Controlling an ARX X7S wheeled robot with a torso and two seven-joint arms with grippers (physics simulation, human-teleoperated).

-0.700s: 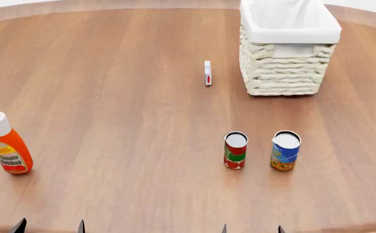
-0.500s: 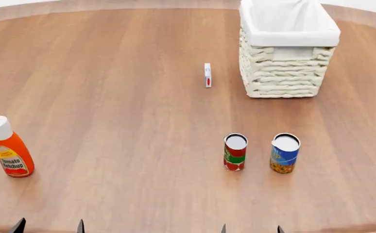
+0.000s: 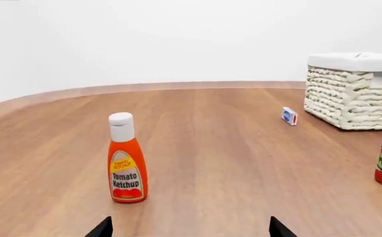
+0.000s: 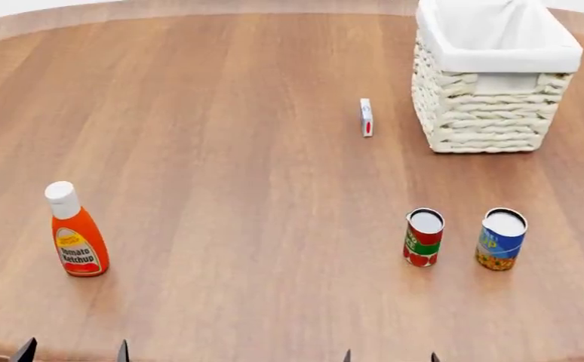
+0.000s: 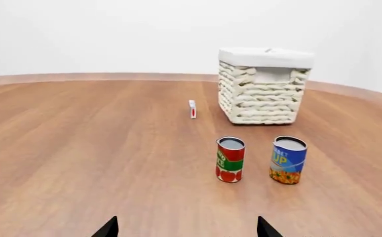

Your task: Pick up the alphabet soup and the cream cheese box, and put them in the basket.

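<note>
Step in hand: approach; nothing is grasped. The left gripper [image 4: 71, 351] and right gripper [image 4: 390, 354] show spread, empty tips at the table's near edge.

The blue-labelled alphabet soup can [image 4: 499, 239] stands near the right edge, beside a red-and-green can [image 4: 423, 237]. The thin white cream cheese box [image 4: 367, 118] stands upright just beside the cream wicker basket [image 4: 493, 113] at the far right.

Next, in my judgement: right gripper advances to the soup.

Legible: "Tomato Ketchup" on the orange bottle [image 3: 126, 160].

The alphabet soup [image 4: 500, 239], a blue-and-yellow-labelled can, stands upright at the head view's 4 o'clock. The cream cheese box [image 4: 367, 118], thin and white, stands on edge at 1 o'clock, near the wicker basket [image 4: 493, 113], which sits upright at 2 o'clock.
</note>
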